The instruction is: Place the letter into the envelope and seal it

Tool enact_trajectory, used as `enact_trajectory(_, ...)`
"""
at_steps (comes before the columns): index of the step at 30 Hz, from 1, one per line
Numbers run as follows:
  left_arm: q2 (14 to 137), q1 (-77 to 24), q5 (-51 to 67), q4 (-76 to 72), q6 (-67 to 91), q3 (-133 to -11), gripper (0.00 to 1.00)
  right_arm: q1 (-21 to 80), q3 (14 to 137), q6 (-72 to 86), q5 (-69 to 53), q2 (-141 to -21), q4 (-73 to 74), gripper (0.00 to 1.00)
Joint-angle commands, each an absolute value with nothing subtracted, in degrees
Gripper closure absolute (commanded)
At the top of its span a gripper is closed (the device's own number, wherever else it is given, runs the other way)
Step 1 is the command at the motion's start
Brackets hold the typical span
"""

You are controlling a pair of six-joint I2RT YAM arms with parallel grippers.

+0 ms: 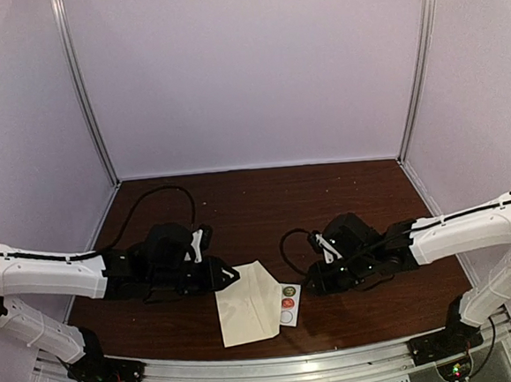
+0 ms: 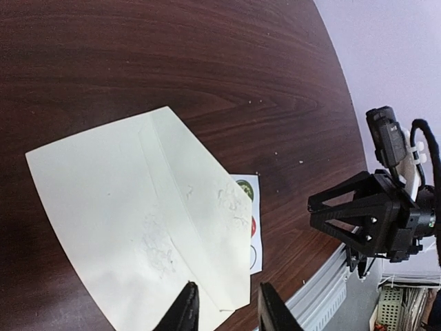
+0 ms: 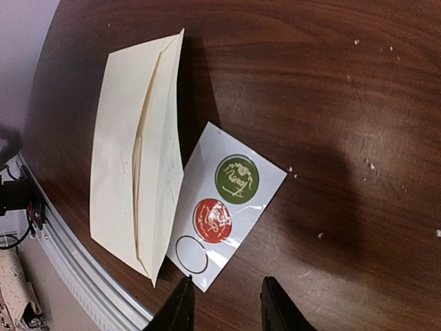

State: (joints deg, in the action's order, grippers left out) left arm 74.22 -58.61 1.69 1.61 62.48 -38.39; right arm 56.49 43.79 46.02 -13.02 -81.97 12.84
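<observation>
The cream envelope (image 1: 249, 305) lies flat on the dark wood table near the front edge, with its flap folded over and slightly lifted along the crease. It also shows in the left wrist view (image 2: 138, 207) and the right wrist view (image 3: 131, 158). No separate letter sheet is in view. My left gripper (image 1: 234, 278) is open and empty, hovering over the envelope's far left corner. My right gripper (image 1: 310, 286) is open and empty, just above the table beside the sticker card (image 3: 224, 312).
A small white card (image 3: 227, 200) with a green and a red round sticker and one empty ring lies partly under the envelope's right edge (image 1: 288, 303). The metal front rail (image 1: 269, 367) runs close below. The right arm's gripper (image 2: 372, 221) faces the left one.
</observation>
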Motion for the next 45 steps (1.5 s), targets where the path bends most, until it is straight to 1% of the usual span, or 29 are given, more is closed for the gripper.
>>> enact_trajectory(1, 75.56, -59.24, 1.03, 0.4, 62.59, -40.24, 0.71, 59.15, 40.81, 48.84, -15.37, -81.4, 6.42, 0.7)
enact_trajectory(5, 75.69, -59.39, 1.26, -1.14, 63.17, -39.24, 0.71, 62.15, 38.85, 50.15, -16.65, -82.01, 2.15, 0.76)
enact_trajectory(12, 75.0, -59.34, 1.49, -2.2, 64.08, -38.03, 0.71, 64.56, 40.83, 50.47, -18.07, -87.39, -2.48, 0.81)
enact_trajectory(23, 72.89, -59.34, 1.14, -2.07, 64.8, -36.3, 0.71, 65.4, 41.7, 49.83, -18.54, -94.56, -5.24, 0.85)
enact_trajectory(28, 72.63, -59.38, 1.02, -1.77, 64.8, -36.29, 0.71, 65.3, 40.95, 48.67, -16.66, -96.06, -3.47, 0.86)
enact_trajectory(37, 71.8, -59.34, 1.08, -1.49, 64.79, -35.6, 0.71, 62.42, 36.39, 48.97, -13.97, -91.26, 1.64, 0.86)
enact_trajectory(45, 72.18, -60.35, 1.4, -1.49, 63.74, -36.39, 0.71, 53.95, 31.53, 48.12, -12.5, -82.66, 6.74, 0.84)
